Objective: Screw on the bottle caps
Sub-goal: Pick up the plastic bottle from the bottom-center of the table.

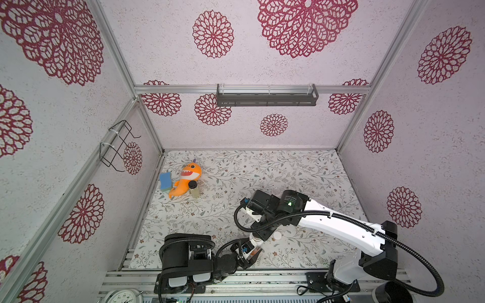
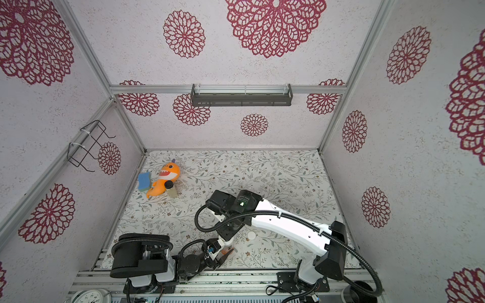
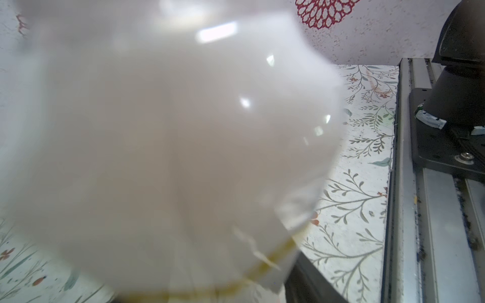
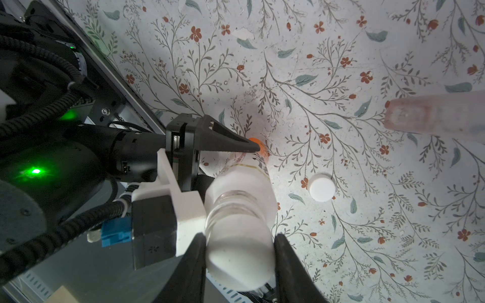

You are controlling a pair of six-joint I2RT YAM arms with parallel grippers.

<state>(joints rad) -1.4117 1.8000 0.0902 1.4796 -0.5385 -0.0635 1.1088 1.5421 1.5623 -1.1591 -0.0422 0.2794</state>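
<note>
- Our right tool (image 4: 240, 237) is clamped on a white cap (image 4: 238, 259). The jaws press opposite sides of its rim, so a turn of the wrist would carry the cap round.
- That cap sits right at the mouth of the orange-based bottle (image 4: 244, 183). Clear neck threads show just beneath it, so we judge it not yet screwed home.
- Down low, our left tool (image 4: 258, 158) is at the bottle's orange base. One finger lies along the side and the other is hidden behind the bottle, so we cannot tell whether it squeezes or merely brackets.
- A low hold makes sense: it would stop the bottle spinning and leave the neck free.
- Out on the surface (image 4: 341, 65), the second cap (image 4: 322, 187) lies flat near the bottle, handy for the next round.
- Farther off stands the second bottle (image 4: 433, 115), blurred and well apart from the work. Its mouth looks uncapped to us.
- Away in the far corner, the plush toy (image 1: 187, 178), sponge (image 1: 165, 181) and black-lidded jar (image 1: 193, 189) sit clear of both arms.
</note>
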